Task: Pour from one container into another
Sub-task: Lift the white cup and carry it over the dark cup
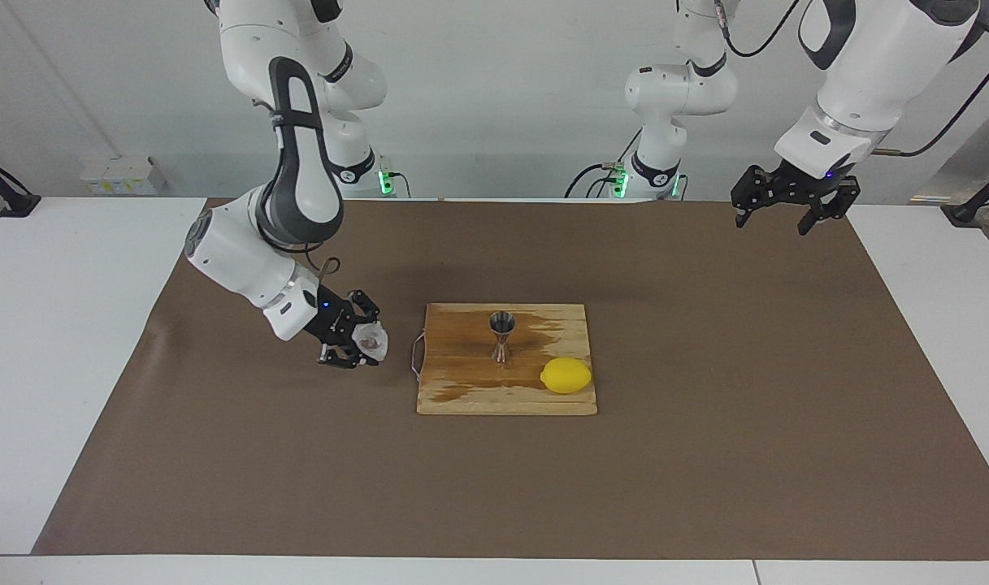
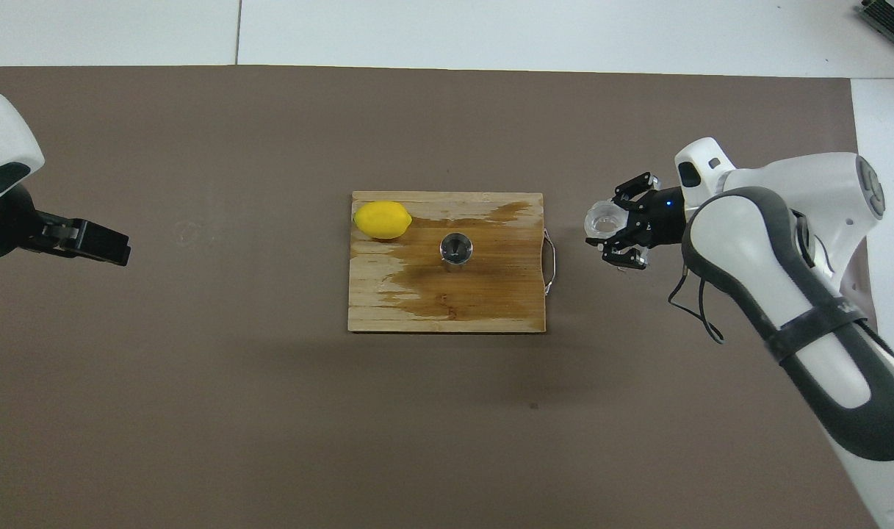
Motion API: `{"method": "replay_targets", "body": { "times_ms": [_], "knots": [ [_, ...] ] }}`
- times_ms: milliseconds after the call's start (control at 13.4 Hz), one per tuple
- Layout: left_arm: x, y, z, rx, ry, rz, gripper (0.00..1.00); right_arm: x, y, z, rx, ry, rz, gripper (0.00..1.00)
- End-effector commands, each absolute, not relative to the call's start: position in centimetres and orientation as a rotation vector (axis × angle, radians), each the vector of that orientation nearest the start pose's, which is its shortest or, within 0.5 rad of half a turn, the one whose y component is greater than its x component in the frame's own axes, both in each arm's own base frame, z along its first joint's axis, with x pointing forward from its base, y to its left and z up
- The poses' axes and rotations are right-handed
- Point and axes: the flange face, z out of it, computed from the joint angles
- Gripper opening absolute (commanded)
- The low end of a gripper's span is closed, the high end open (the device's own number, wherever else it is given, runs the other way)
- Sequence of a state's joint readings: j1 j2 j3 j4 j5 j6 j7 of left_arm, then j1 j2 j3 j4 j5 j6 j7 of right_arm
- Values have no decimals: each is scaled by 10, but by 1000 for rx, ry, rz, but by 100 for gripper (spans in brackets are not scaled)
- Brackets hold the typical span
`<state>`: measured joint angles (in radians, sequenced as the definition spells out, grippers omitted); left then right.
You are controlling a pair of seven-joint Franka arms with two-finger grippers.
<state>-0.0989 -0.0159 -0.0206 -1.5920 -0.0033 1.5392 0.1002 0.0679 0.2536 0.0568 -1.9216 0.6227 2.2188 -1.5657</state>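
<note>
The small clear cup (image 1: 372,341) sits between the fingers of my right gripper (image 1: 362,337), which is shut on it low over the brown mat, beside the wooden board toward the right arm's end. Both show in the overhead view: the cup (image 2: 603,220) and the right gripper (image 2: 614,224). The steel hourglass jigger (image 1: 502,337) stands upright on the board, apart from the cup; from overhead its open mouth (image 2: 455,249) shows. My left gripper (image 1: 774,223) is open and empty, raised over the mat at the left arm's end (image 2: 112,250), where it waits.
The wooden board (image 1: 461,390) has a wet dark stain and a wire handle on the side toward the cup; it also shows overhead (image 2: 388,308). A yellow lemon (image 1: 566,375) lies on the board's corner, farther from the robots than the jigger (image 2: 382,220).
</note>
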Motion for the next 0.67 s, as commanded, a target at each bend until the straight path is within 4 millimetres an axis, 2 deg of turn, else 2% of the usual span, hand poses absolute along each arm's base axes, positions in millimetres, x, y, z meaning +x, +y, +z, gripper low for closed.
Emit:
{"method": "replay_targets", "body": {
  "times_ms": [0,298,447,596],
  "knots": [
    [538,-64,627,-3138,334,63,100,608,129,392,-2212,-1795,-407,9],
    [538,-63,627,-3138,332,63,100,600,194,420,-2203,-2004,-352,9],
    [538,-63,627,-3138,332,63,100,593,217,435,-2166,-2144,-346,9],
    [538,-63,627,-3138,332,63,100,586,233,438,-2129,-2257,-316,9]
  ]
}}
